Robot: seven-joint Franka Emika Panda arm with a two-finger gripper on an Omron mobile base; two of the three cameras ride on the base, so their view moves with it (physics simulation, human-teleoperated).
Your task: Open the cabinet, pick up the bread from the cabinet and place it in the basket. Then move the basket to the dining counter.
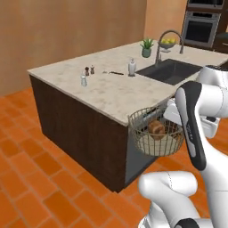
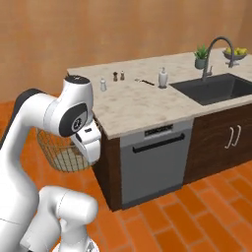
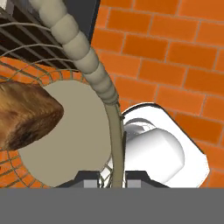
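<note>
I have the jaws pinching the rim of the basket (image 1: 156, 136), which hangs in the air off the near corner of the dining counter (image 1: 111, 91), below its tabletop edge. The bread (image 1: 156, 128) lies inside the basket. I can read no writing anywhere.

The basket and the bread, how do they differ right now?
The basket is open tan wire mesh; the bread is a solid brown crusty lump. The basket is far wider than the bread. The claw grips the basket's rim, while the bread just lies inside. Both are off the floor.
</note>
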